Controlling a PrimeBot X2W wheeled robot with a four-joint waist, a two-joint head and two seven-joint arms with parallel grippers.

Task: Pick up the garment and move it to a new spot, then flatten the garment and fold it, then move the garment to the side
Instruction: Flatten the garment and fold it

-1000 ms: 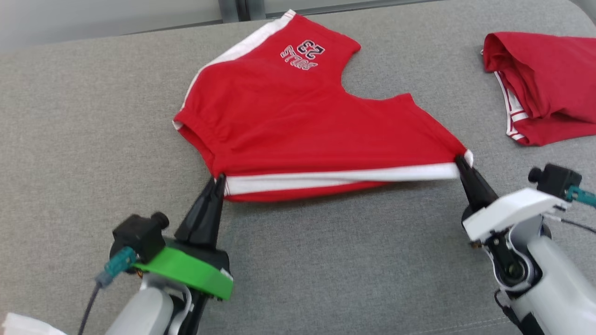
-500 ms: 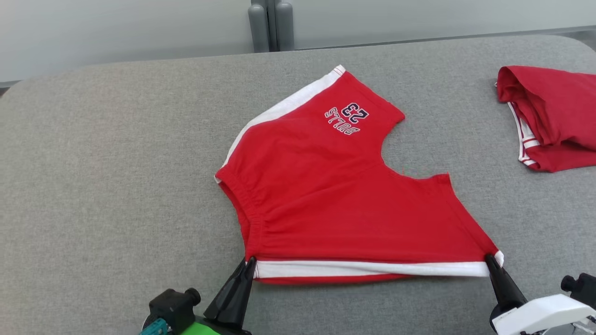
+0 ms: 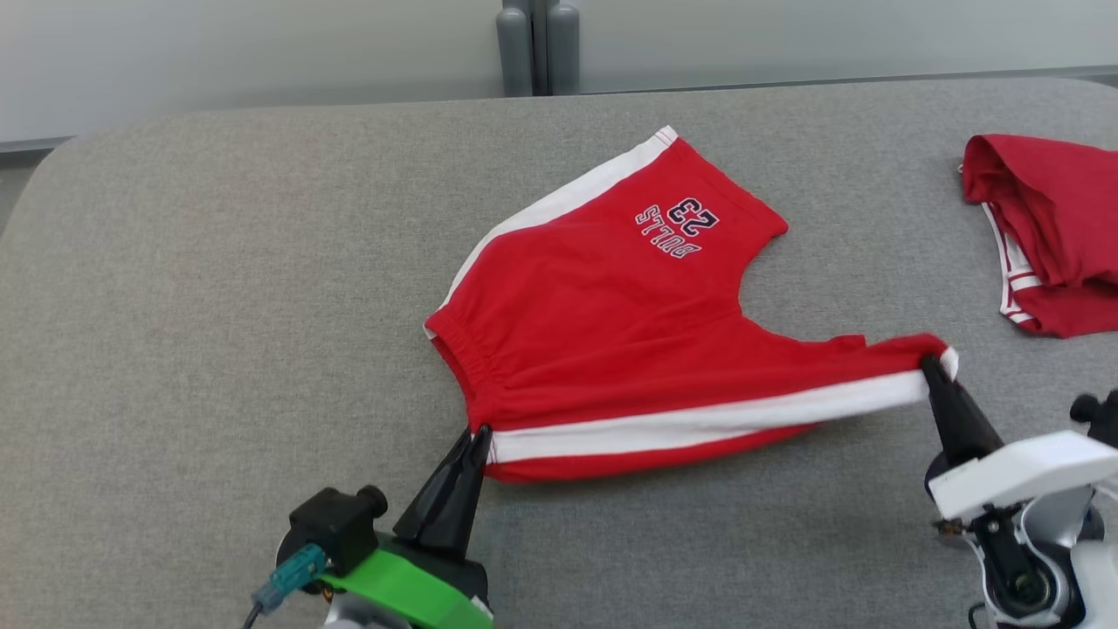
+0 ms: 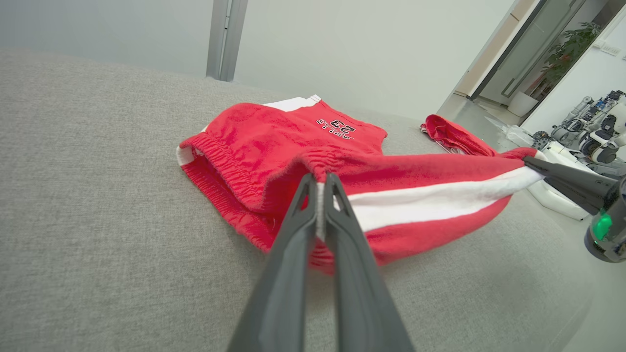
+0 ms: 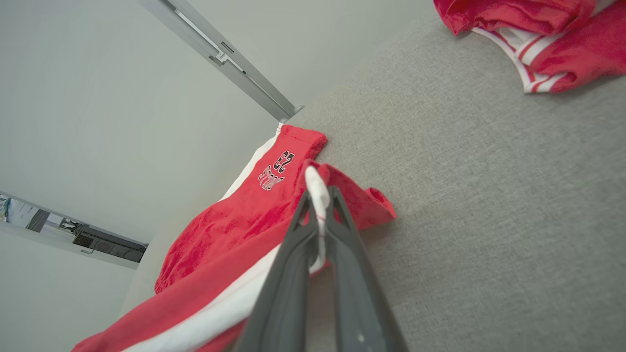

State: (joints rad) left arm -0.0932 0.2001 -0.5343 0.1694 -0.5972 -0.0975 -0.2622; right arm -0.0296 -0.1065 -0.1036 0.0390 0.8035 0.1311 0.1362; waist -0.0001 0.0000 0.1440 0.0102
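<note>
The garment (image 3: 611, 323) is a pair of red shorts with white side stripes and a "BULLS 23" print, spread on the grey padded table (image 3: 218, 306). My left gripper (image 3: 481, 432) is shut on the waistband corner of the near white-striped edge; the left wrist view shows the garment (image 4: 274, 146) pinched in that gripper (image 4: 319, 181). My right gripper (image 3: 931, 363) is shut on the leg-hem corner and holds it lifted off the table, so the near edge hangs taut between the two. In the right wrist view the white hem of the garment (image 5: 230, 230) is clamped between the fingers (image 5: 318, 195).
A second red garment (image 3: 1048, 227) with white trim lies crumpled at the table's right edge, also seen as a red heap (image 5: 528, 34). Grey table surface stretches wide to the left and in front. A wall and a grey post (image 3: 537, 48) stand behind the far edge.
The head camera has shifted between frames. My right gripper has lifted its corner up and toward the far side, so the near edge now slants; the left gripper keeps its hold.
</note>
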